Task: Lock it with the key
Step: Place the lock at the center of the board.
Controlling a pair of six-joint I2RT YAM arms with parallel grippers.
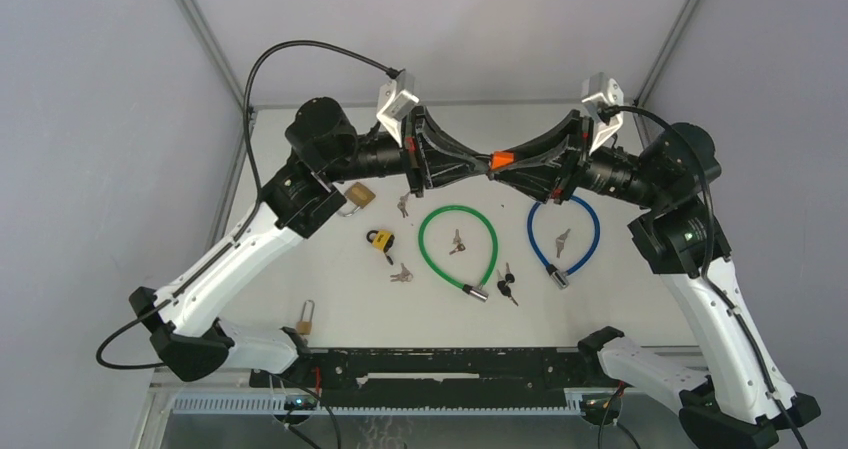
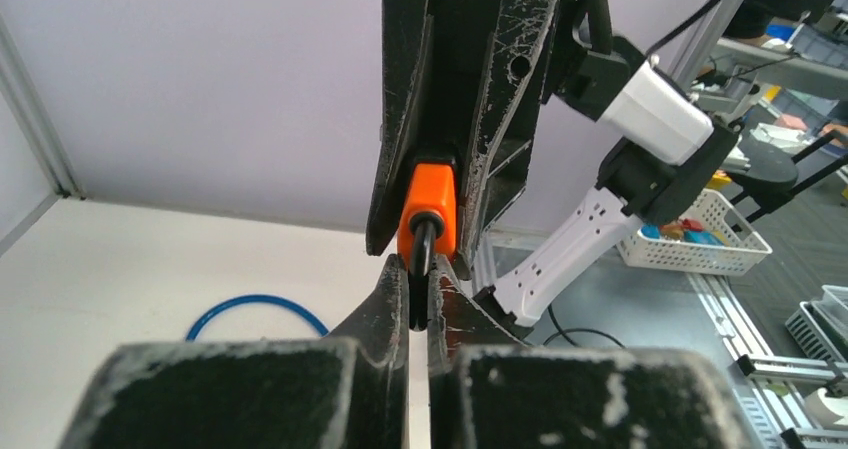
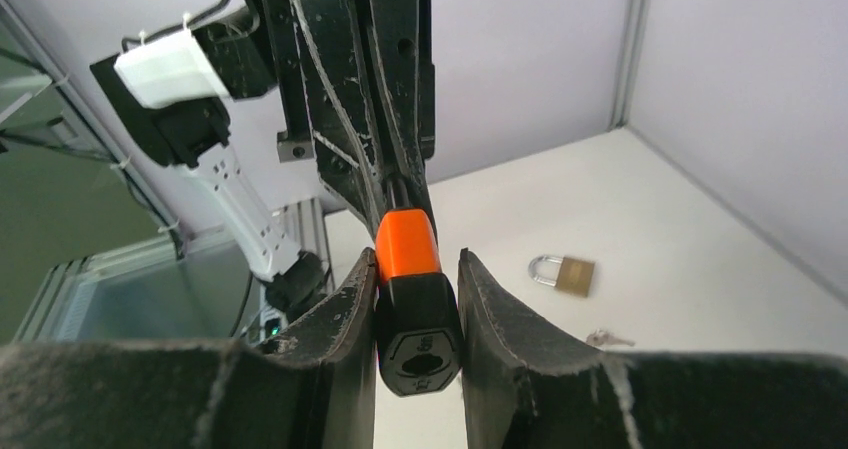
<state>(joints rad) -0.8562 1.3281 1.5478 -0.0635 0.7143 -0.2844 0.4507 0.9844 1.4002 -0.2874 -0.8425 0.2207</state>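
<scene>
Orange padlock [image 1: 501, 158] is held mid-air betw the two grippers, over the far-centre of the table [image 1: 340, 289] and well clear of it; long axis runs side to side in top view, approx level. Shackle [image 2: 421, 259] end points to the left arm; black keyway end [image 3: 419, 349] points to the right arm, facing the R wrist cam. L gripper [image 1: 487, 165] fingers are pressed nearly together, pinching the black shackle loop; R gripper [image 1: 512, 165] fingers are spread only as wide as the body, clamped on its black lower part from both sides, w/ the orange section sticking out past the tips. The grippers meet tip to tip. On the table: green cable lock [image 1: 458, 247] w/ a key [image 1: 457, 241] inside its loop; blue cable lock [image 1: 563, 237] just right of it; brass padlock [image 1: 358, 196] by the left arm; black-yellow padlock [image 1: 380, 240]; small brass padlock [image 1: 304, 319] near the front edge.
</scene>
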